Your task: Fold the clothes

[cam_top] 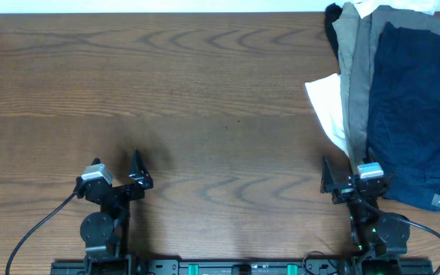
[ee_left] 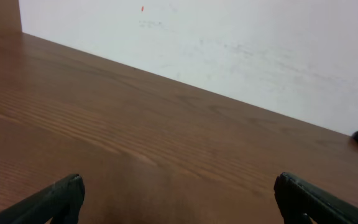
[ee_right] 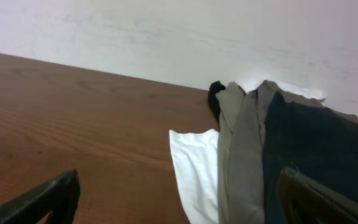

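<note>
The right pincer (cam_top: 347,174) and left pincer (cam_top: 116,174) both stand released, empty. The clothes (cam_top: 357,76) lie heaped on the worktop's (cam_top: 166,92) right side, just beyond the right pincer, navy garment (cam_top: 415,114) topmost. Best to pinch its near hem alone and drag it onto bare wood for spreading.

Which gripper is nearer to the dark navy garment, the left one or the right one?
Right. The right gripper sits at the near edge of the navy garment, jaws open. The left gripper is far away on the other side of the table, also open.
</note>
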